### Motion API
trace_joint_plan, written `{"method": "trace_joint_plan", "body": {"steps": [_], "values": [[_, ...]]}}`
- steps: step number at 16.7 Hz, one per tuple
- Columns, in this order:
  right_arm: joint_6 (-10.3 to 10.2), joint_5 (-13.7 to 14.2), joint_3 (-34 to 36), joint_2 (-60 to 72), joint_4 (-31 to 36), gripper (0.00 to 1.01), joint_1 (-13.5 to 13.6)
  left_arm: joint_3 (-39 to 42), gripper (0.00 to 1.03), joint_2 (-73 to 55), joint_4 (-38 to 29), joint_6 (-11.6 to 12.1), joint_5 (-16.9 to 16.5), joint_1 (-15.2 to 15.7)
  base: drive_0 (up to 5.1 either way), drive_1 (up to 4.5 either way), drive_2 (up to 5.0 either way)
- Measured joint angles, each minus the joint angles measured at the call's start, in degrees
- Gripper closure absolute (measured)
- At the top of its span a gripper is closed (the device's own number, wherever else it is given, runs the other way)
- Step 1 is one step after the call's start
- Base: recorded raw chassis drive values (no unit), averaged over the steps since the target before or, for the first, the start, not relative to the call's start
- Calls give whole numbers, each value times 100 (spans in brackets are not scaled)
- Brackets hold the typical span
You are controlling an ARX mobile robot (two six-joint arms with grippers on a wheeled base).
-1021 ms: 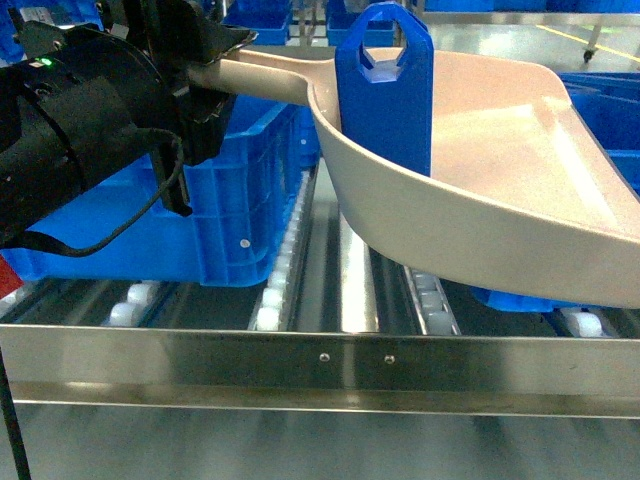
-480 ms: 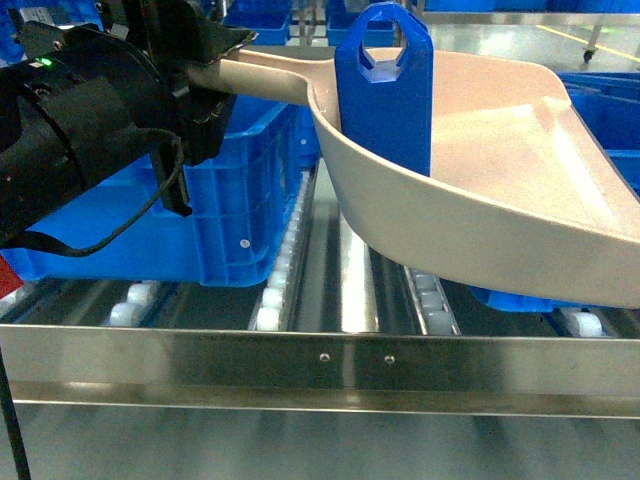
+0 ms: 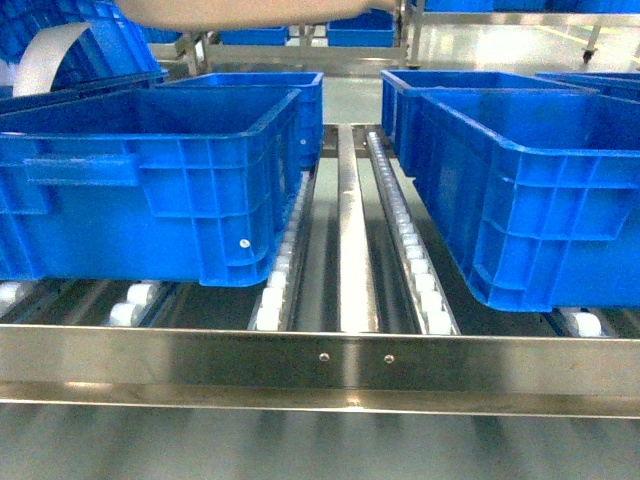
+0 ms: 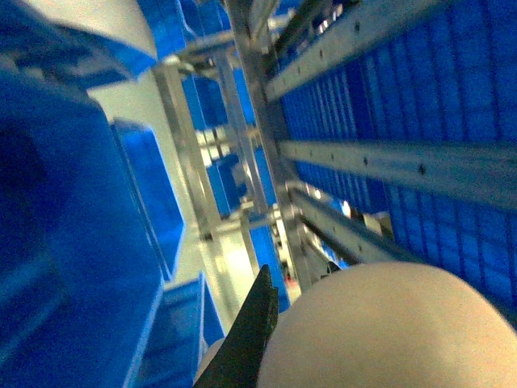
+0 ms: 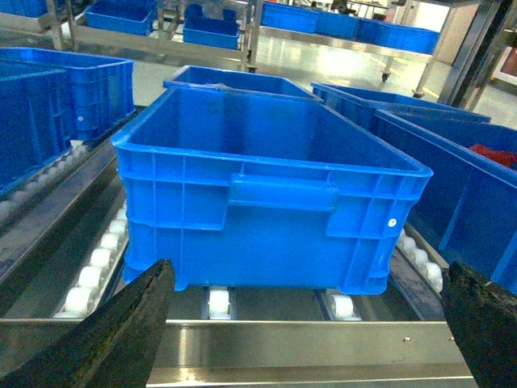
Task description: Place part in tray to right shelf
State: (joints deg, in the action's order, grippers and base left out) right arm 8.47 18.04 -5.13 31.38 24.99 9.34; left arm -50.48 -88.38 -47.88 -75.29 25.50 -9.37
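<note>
Only a strip of the pale beige tray shows at the top edge of the head view, above the left crate and the middle lane. In the left wrist view the tray's rounded beige body fills the lower right. One black finger of my left gripper lies tight against it, and the other finger is hidden. The part is out of view. My right gripper is open, its two black fingers wide apart in front of the shelf's steel front rail, holding nothing.
Large blue crates stand on the roller lanes at left and at right, with a bare lane of white rollers between them. Another blue crate sits just behind the rail in the right wrist view. More racks stand behind.
The left arm, the tray and the blue part, which filled the head view before, have gone up out of it. Only the tray's edge stays at the top.
</note>
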Motion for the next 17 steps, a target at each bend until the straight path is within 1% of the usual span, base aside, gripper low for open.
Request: {"method": "trace_joint_plan", "body": {"steps": [1,2,3,4,5,6,8,9,12,17], "values": [[0,-2,0,0,2,3,0,-105,90,122,341,175,267,157,0,0,0],[0,0,0,0,0,3,0,-479,90,186,979,1244,1473,404,0,0,0],[0,0,0,0,0,3,0,-570,90,184,852,1945,2046,426,0,0,0],[0,-2,0,0,0,3,0,-660,90,184,763,2450,2317,435,0,0,0],[0,-2,0,0,0,3,0,-745,90,179,603,3014,2361,417,0,0,0],[0,0,0,0,0,3,0,-804,90,133,492,3410,2363,382,0,0,0],[0,0,0,2,0,3,0,-824,90,85,450,3711,2312,363,0,0,0],[0,0,0,0,0,3,0,-824,90,85,459,3775,2308,365,0,0,0],[0,-2,0,0,0,3,0,-826,90,85,457,3816,2295,365,0,0,0],[0,0,0,0,0,3,0,-835,90,85,455,3807,2251,398,0,0,0]]}}
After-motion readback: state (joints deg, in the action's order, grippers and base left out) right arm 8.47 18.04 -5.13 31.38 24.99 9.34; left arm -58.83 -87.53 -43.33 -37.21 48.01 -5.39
